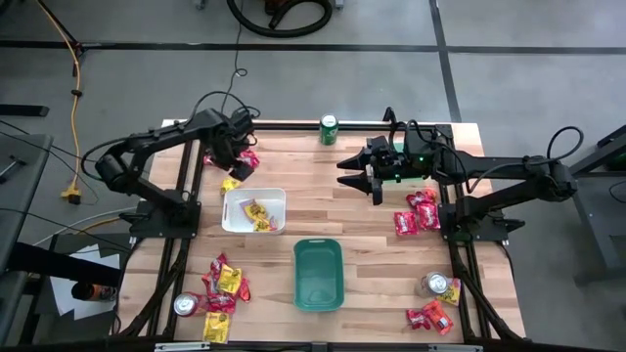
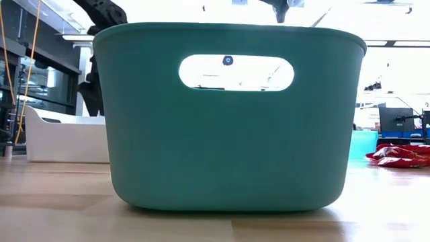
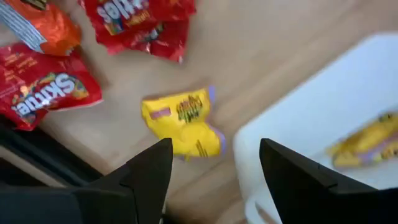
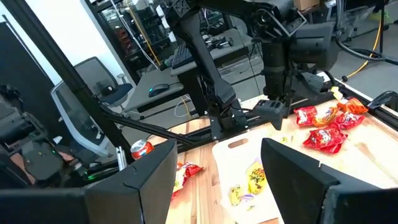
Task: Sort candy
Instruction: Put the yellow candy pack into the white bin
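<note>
A yellow candy packet [image 3: 183,121] lies flat on the wood beside the white tray [image 3: 329,112]. My left gripper [image 3: 214,168] hangs open just above it, touching nothing; in the high view that gripper [image 1: 235,152] is near the table's far left corner. Red and orange packets [image 3: 43,90] lie close by. The white tray [image 1: 233,223] holds yellow packets [image 1: 259,213]. My right gripper [image 1: 357,176] is open over the table's far middle, holding nothing, and its wrist view shows it [image 4: 217,180] facing the white tray [image 4: 224,152]. More red packets [image 1: 416,210] lie to its right.
A green tray [image 1: 319,293] stands at the near middle and fills the low view [image 2: 228,154]. A green can [image 1: 329,129] stands at the far edge, and silver cans at the near left [image 1: 186,304] and near right [image 1: 435,285]. Candy piles lie near left [image 1: 220,288] and near right [image 1: 430,316].
</note>
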`<state>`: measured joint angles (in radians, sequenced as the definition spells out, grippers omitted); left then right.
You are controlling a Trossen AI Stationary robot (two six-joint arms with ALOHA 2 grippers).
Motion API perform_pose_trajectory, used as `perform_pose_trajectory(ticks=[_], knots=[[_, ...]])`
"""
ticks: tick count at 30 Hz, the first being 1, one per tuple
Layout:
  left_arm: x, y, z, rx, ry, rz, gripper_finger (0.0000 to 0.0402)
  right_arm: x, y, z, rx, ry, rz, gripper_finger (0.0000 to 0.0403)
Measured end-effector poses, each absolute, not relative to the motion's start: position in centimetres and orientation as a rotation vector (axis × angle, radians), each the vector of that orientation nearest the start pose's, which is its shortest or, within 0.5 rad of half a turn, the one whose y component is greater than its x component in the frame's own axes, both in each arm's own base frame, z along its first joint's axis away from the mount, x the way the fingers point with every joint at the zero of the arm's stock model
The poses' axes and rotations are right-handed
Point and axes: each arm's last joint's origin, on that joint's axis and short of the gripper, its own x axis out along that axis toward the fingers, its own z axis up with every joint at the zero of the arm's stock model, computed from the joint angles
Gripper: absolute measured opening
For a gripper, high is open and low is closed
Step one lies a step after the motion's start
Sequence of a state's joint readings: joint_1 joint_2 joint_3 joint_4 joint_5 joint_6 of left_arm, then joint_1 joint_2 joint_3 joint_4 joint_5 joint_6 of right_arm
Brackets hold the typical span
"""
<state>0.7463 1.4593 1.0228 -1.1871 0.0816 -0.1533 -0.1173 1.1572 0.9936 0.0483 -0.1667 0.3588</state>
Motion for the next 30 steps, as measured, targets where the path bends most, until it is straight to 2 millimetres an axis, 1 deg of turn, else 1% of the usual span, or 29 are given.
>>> perform_pose_trajectory(ticks=[8,12,16,21,24,26,28,30], knots=[[16.0,14.8,18.6,-0.857,1.518,0.709,0.0229,26.0,-2.6,35.3,0.374,0.122,0.028,0.0228],[15.6,14.5,17.1,-0.89,1.498,0.754,0.0229,26.0,-2.6,35.3,0.374,0.122,0.028,0.0228],[15.4,14.3,16.1,-0.919,1.469,0.791,0.0229,26.0,-2.6,35.3,0.374,0.122,0.028,0.0228],[15.3,14.2,15.9,-0.905,1.474,0.805,0.0222,26.0,-2.6,35.3,0.374,0.122,0.028,0.0228],[15.2,14.2,15.9,-0.865,1.497,0.807,0.0198,26.0,-2.6,35.3,0.374,0.122,0.028,0.0228],[15.2,14.2,15.9,-0.85,1.502,0.797,0.0167,26.0,-2.6,35.3,0.374,0.123,0.028,0.0228],[15.2,14.3,15.9,-0.838,1.507,0.786,0.0124,26.0,-2.6,35.3,0.374,0.123,0.028,0.0228],[15.2,14.3,15.9,-0.827,1.509,0.775,0.007,26.0,-2.6,35.3,0.372,0.123,0.028,0.0228]])
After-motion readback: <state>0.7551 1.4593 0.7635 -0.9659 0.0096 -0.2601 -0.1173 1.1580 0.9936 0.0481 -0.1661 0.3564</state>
